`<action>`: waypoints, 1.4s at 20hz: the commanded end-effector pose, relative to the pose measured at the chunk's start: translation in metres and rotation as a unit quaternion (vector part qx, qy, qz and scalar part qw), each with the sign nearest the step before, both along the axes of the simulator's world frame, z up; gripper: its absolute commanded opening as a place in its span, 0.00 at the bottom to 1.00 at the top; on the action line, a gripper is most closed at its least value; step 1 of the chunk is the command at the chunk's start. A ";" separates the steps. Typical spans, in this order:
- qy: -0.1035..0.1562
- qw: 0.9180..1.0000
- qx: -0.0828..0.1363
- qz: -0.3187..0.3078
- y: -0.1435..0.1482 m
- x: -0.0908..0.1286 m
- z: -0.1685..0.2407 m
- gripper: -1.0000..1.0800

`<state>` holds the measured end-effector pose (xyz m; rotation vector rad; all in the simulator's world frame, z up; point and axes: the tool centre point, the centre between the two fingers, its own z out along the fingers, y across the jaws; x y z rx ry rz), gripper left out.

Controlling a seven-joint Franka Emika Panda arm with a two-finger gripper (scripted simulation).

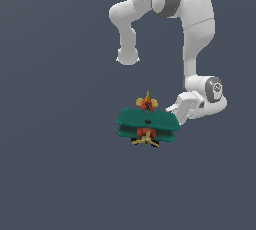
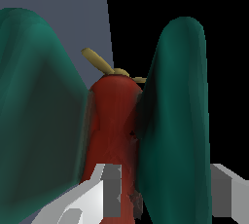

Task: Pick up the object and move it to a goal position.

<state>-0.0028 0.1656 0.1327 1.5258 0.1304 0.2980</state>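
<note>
The object [image 1: 147, 120] is a small toy biplane with two stacked teal wings, a red body, a yellow propeller and a yellow tail. It sits in the middle of the exterior view. My gripper [image 1: 172, 116] reaches it from the exterior view's right, and one fingertip shows just above the upper wing near its right end; the other is hidden. In the wrist view the object [image 2: 114, 121] fills the picture. One teal wing [image 2: 175, 121] stands between my two grey fingers [image 2: 111, 189], which press in on it from either side. The gripper [image 2: 168, 191] is shut on that wing.
The white arm [image 1: 197, 29] arches over the upper right of the exterior view. Plain dark grey ground [image 1: 55, 124] lies all around. No other object shows.
</note>
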 end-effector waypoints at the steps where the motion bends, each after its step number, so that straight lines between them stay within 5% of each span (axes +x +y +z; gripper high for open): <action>1: 0.000 1.000 0.000 0.001 -0.001 0.001 0.000 0.62; 4: 0.000 1.000 0.000 0.001 0.000 0.001 0.000 0.62; 5: 0.000 1.000 0.000 0.001 0.000 0.001 0.000 0.00; 19: 0.000 1.000 0.000 0.001 0.000 -0.001 0.000 0.00; 28: 0.000 1.000 -0.001 0.001 -0.006 -0.021 0.006 0.00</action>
